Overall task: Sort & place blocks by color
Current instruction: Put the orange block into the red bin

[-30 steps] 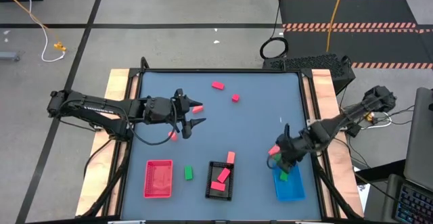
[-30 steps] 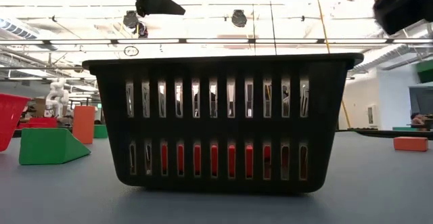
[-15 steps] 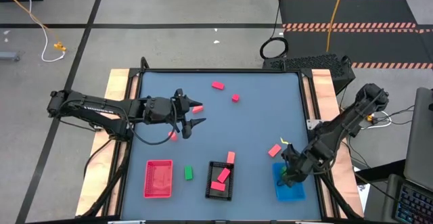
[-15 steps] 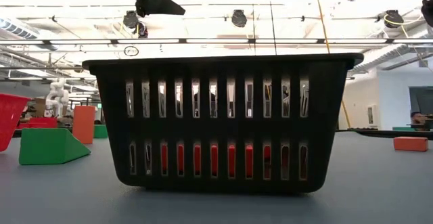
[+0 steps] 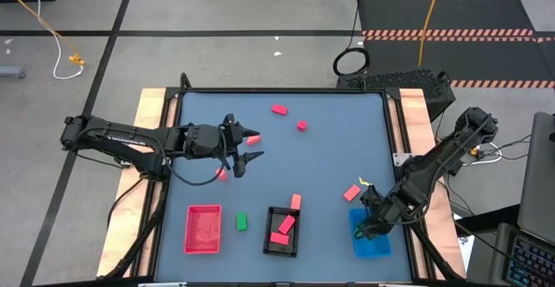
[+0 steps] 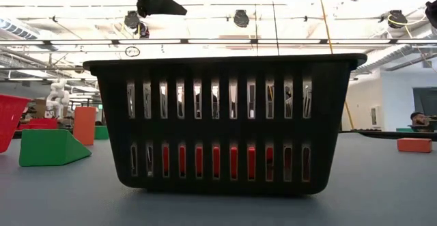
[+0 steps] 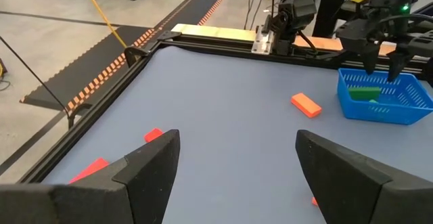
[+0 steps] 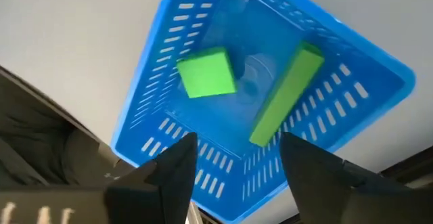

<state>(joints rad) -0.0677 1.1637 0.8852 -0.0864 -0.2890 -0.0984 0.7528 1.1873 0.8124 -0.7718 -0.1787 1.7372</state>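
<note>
Your right gripper (image 5: 368, 225) hangs over the blue slotted plastic tray (image 5: 371, 244) at the table's near right corner, its two dark fingers (image 8: 177, 164) spread apart with nothing between them. In the right wrist view you look straight down into that tray (image 8: 203, 82): a green cube (image 8: 206, 73) and a long green cuboid (image 8: 285, 95) lie loose on its floor, side by side but apart.

Your left gripper (image 5: 245, 155) hovers above the far left part of the blue-grey table top (image 5: 329, 166), jaws wide and empty. A salmon-pink cuboid (image 5: 252, 139) sits just beside it and a small pink-red block (image 5: 222, 174) lies near it.

Two more pink-red blocks (image 5: 279, 109) lie near the far edge. A salmon block (image 5: 351, 192) rests on the table close to the blue tray. The black slotted basket (image 5: 281, 231) holds pink-red pieces (image 5: 281, 232), with another block (image 5: 296, 201) at its far rim. A green block (image 5: 241, 222) lies between the black basket and the red mesh tray (image 5: 203, 229)
</note>
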